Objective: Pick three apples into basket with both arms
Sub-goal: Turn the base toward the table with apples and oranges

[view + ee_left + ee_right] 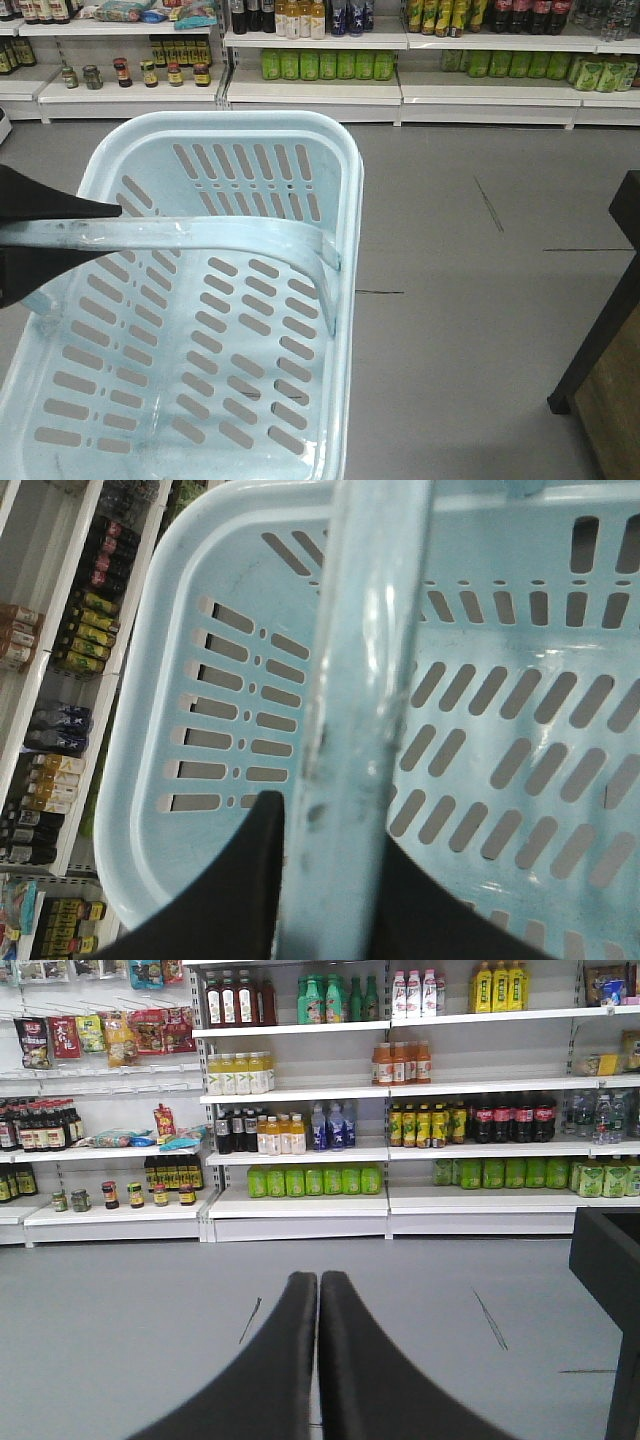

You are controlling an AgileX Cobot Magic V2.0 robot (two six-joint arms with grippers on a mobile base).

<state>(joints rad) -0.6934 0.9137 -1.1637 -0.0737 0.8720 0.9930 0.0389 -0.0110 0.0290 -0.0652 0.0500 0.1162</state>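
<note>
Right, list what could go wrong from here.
1. The left claw holds the basket only by its swing handle, above the floor; it may swing or tilt once weight lands in it.
2. That handle crosses the opening, so a dropped apple could strike it and bounce out.
3. The right claw is shut and empty, no apples in view; searching could bump the dark stand.

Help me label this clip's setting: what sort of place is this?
Probably a supermarket or a mock shop: white shelving carries rows of bottled drinks and jars, and a pale blue shopping basket is held by its handle in the left fingers.
</note>
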